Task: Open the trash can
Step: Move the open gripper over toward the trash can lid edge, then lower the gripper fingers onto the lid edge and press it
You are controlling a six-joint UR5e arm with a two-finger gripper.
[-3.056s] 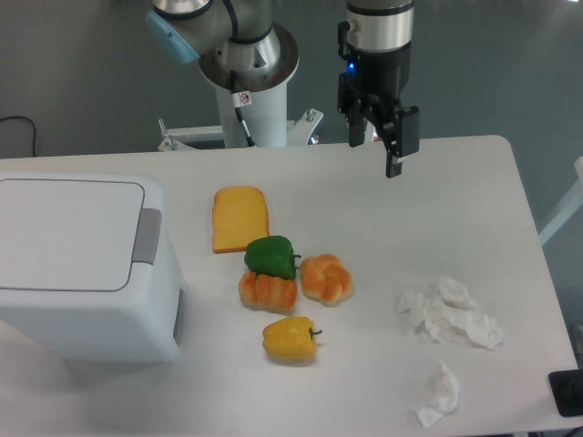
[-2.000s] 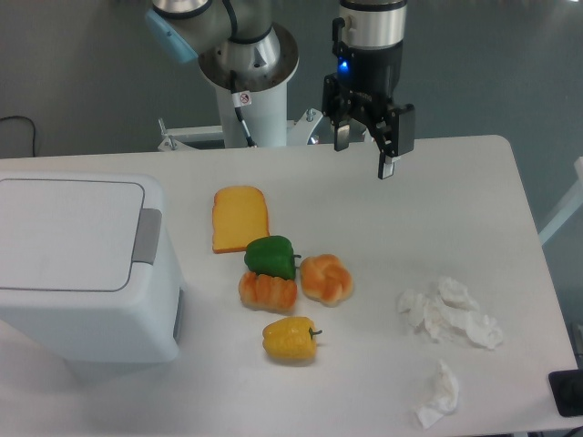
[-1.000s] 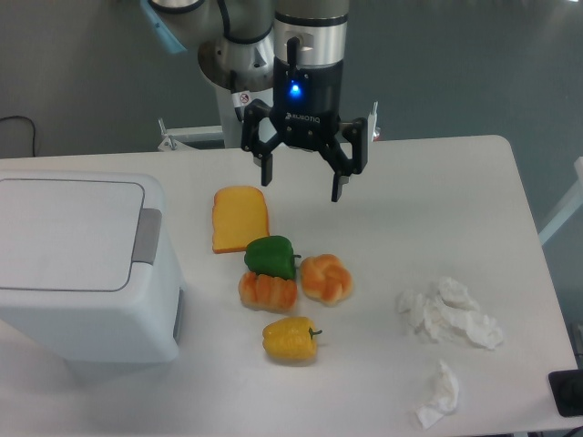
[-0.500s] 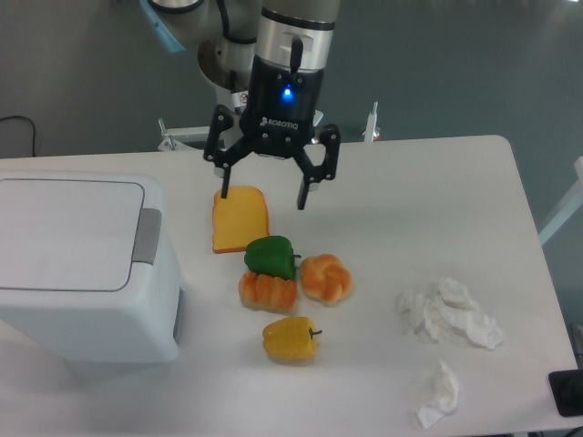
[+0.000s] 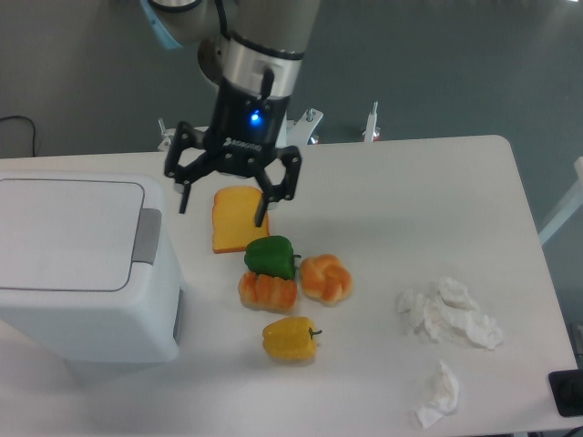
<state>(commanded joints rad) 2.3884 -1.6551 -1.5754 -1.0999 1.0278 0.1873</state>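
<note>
The gripper (image 5: 223, 211) is seen above the table (image 5: 437, 182) with its two fingers spread wide apart; nothing is held between them. One fingertip (image 5: 183, 204) hangs toward the trash can side, the other (image 5: 261, 217) over the toast slice. A blue indicator light is lit on the gripper body.

The trash can (image 5: 82, 273) is located to the camera-left of the gripper and nearer the camera, apart from it. Its flat lid (image 5: 68, 232) is shut and level. The grey push-button strip (image 5: 146, 235) runs along the lid edge facing the gripper, just beside and below the nearer fingertip in the picture; contact cannot be confirmed.

The toast slice (image 5: 233, 228) lies flat on the table under the gripper, partly covered by the fingers in this view. A green pepper (image 5: 271, 257) lies just in front of the gripper, touching the near edge of the toast. A ridged orange pastry (image 5: 268, 290) is positioned in front of the green pepper, touching it. A knotted bread roll (image 5: 326, 278) is found beside these, to the camera-right. A yellow pepper (image 5: 290, 339) lies nearer the camera, close to the pastry.

Well apart from the gripper, toward the camera-right front of the table, a large crumpled tissue (image 5: 448, 312) and a smaller crumpled tissue (image 5: 438, 393) are seen.
</note>
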